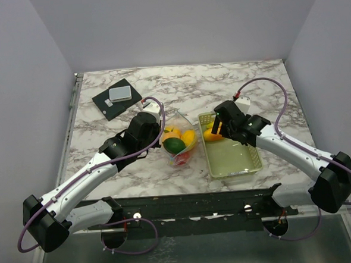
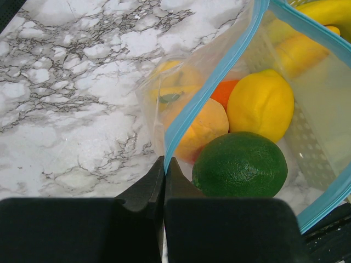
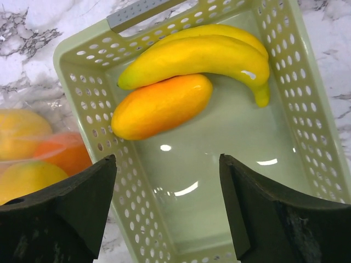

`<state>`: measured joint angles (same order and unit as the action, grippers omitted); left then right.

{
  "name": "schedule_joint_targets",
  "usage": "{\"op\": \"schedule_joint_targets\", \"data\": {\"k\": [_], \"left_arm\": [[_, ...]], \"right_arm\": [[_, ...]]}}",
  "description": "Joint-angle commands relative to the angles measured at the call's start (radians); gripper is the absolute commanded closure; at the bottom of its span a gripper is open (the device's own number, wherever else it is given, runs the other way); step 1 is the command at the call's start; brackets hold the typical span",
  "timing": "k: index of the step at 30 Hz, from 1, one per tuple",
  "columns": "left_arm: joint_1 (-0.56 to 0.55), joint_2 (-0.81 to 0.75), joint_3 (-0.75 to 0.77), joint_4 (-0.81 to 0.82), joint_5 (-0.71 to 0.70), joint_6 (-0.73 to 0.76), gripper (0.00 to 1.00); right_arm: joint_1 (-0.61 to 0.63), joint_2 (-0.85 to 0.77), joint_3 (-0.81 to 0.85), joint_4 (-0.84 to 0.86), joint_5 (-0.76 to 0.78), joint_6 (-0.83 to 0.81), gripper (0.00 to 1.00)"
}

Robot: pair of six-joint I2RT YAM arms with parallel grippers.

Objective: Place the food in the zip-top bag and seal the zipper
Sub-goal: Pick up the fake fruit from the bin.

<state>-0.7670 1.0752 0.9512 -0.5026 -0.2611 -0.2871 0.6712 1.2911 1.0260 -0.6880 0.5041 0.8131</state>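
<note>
Blue zipper (image 2: pixel 204 97) pinched in the clenched left hand (image 2: pixel 164 165) props the part-filled zip-top bag (image 1: pixel 180 147) open on the worktop (image 1: pixel 250 85), so the released right hand (image 3: pixel 166 164), above the basket (image 3: pixel 74 55), can fetch the banana (image 3: pixel 203 52)

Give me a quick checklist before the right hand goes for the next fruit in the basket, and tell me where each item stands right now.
1. Left hand clamped on the zipper of the zip-top bag: ok, jaws closed on the blue edge.
2. Bag mouth spread open: ok, the two blue strips stand well apart.
3. Right hand open: ok, fingers wide above the basket.
4. Target between the fingers: not ok, the banana and the orange-yellow fruit lie touching each other, beyond the fingertips.
5. Room left in the bag: cannot tell, the avocado and other fruit already sit near the mouth.
</note>
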Motion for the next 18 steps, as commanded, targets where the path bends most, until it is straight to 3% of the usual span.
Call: {"op": "schedule_joint_targets", "data": {"k": [1, 8, 18], "left_arm": [[0.004, -0.015, -0.014, 0.01, 0.011, 0.006, 1.0], [0.004, -0.019, -0.013, 0.01, 0.011, 0.007, 1.0], [0.004, -0.023, -0.012, 0.01, 0.01, 0.008, 1.0]], "right_arm": [[-0.026, 0.029, -0.027, 0.092, -0.058, 0.122, 0.18], [-0.062, 0.067, -0.078, 0.138, -0.056, 0.317, 0.13], [-0.087, 0.129, -0.09, 0.161, -0.059, 0.515, 0.15]]}}
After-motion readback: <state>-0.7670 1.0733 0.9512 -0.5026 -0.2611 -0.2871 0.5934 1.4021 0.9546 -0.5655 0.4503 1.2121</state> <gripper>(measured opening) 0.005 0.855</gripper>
